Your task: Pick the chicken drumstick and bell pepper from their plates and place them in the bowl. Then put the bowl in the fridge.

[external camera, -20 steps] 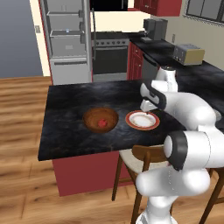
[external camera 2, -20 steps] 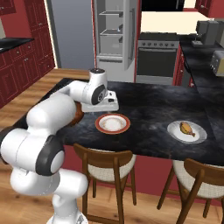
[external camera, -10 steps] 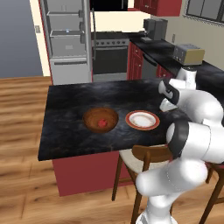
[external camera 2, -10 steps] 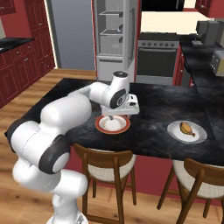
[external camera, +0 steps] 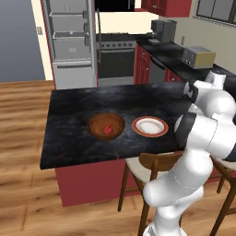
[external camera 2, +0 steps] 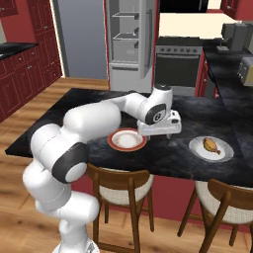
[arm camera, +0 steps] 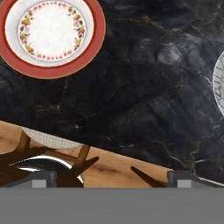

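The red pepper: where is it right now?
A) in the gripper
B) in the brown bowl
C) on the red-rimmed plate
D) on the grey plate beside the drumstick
B: the pepper lies in the bowl, and the red-rimmed plate beside it is bare.

Bare black table (external camera 2: 170,148) lies open between the red-rimmed plate (external camera 2: 127,140) and the pale plate (external camera 2: 212,149) carrying the chicken drumstick (external camera 2: 211,145), while two wooden chairs (external camera 2: 123,185) crowd the table's near edge below them.
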